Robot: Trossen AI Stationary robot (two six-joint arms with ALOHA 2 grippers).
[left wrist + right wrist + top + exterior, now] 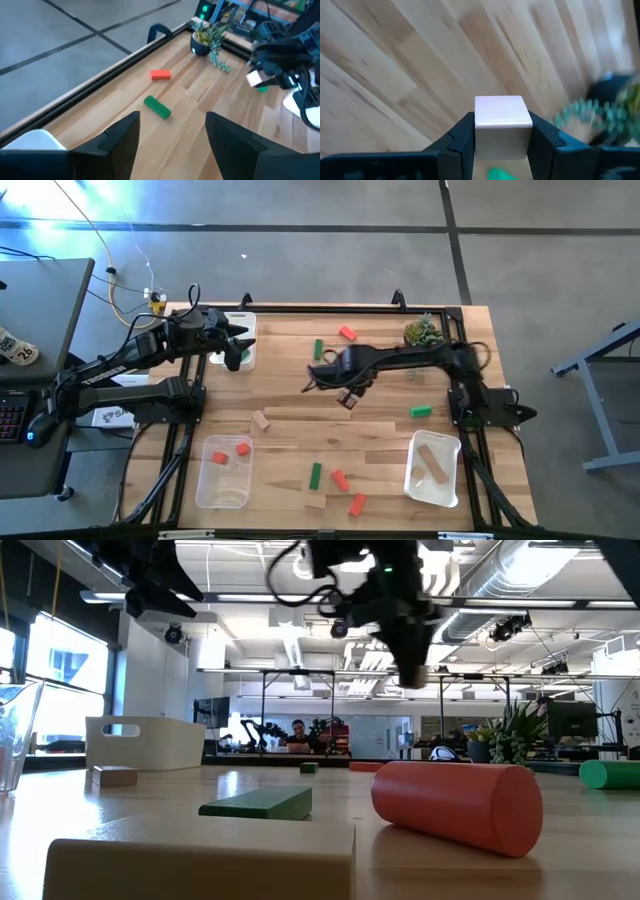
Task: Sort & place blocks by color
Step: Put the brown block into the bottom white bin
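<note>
Currently | step: carrying; right gripper [502, 132] clamped on tan cube [503, 125], raised above mid-counter [380, 415] | left gripper [172, 135] apart, idle near white tray [243, 340] | next: likely swing cube toward tan-block tray [432, 470] beyond the gripper; lower; release
</note>
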